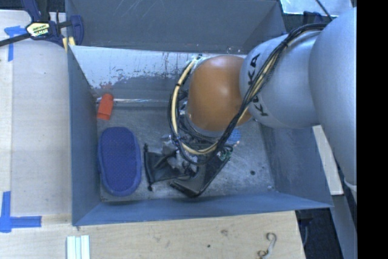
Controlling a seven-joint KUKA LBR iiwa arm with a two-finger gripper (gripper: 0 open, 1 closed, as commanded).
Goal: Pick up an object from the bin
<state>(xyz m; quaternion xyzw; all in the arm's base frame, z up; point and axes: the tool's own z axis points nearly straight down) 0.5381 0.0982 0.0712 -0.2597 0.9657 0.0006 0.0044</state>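
Gripper (176,161) low over a black angular thing (193,184) on the floor of the grey bin (182,21), just right of the blue oval pad (120,161).

The black thing lies flat and dark near the bin's front wall, close beside the blue oval pad on its right. The gripper is right above it, seemingly touching, and whether it is clenched, released or grasping cannot be told. The pad lies lengthwise along the bin's left wall. A small orange block (105,106) sits just behind the pad, against the back wall. Right of the pad, past the gripper, the floor is speckled bare metal. The wrist carries a rounded orange cover (215,91) ringed by yellow and black cables (177,100). The grey arm (291,88) reads "KUKA" in black letters.
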